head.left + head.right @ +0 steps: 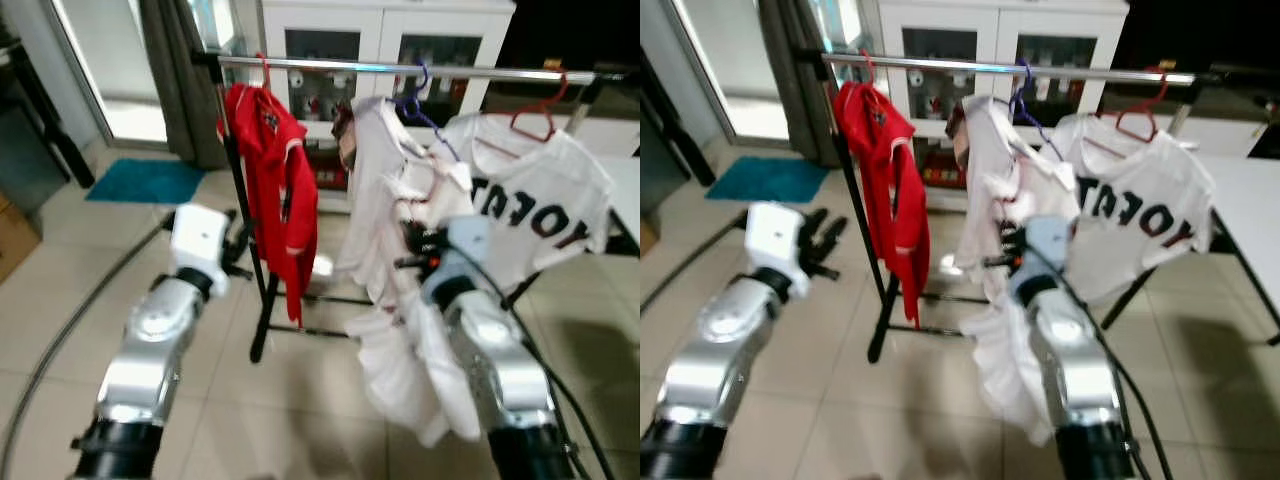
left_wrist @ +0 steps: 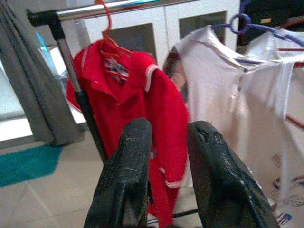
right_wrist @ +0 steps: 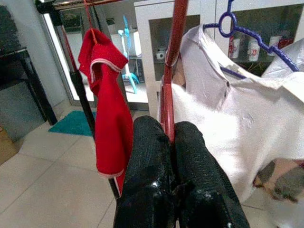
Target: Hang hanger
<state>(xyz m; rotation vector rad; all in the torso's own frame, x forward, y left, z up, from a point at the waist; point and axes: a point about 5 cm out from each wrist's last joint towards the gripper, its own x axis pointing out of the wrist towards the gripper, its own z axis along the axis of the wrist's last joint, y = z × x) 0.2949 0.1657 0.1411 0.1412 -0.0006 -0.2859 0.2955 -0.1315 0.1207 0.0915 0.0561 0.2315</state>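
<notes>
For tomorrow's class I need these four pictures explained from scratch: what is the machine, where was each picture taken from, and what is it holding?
This is a walking humanoid robot with two silver arms, each ending in two black fingers. The two wide pictures come from cameras in its head, looking down over its arms at a clothes rail. The other two come from cameras on its wrists, looking along the fingers.

On the rail hang a red shirt on a red hanger, a white shirt on a purple hanger, and a white T-shirt with dark lettering.

The right gripper has its jaws shut on a red hanger that carries a white garment; it is raised in front of the rail. The left gripper holds nothing, its jaws apart, facing the red shirt.
</notes>
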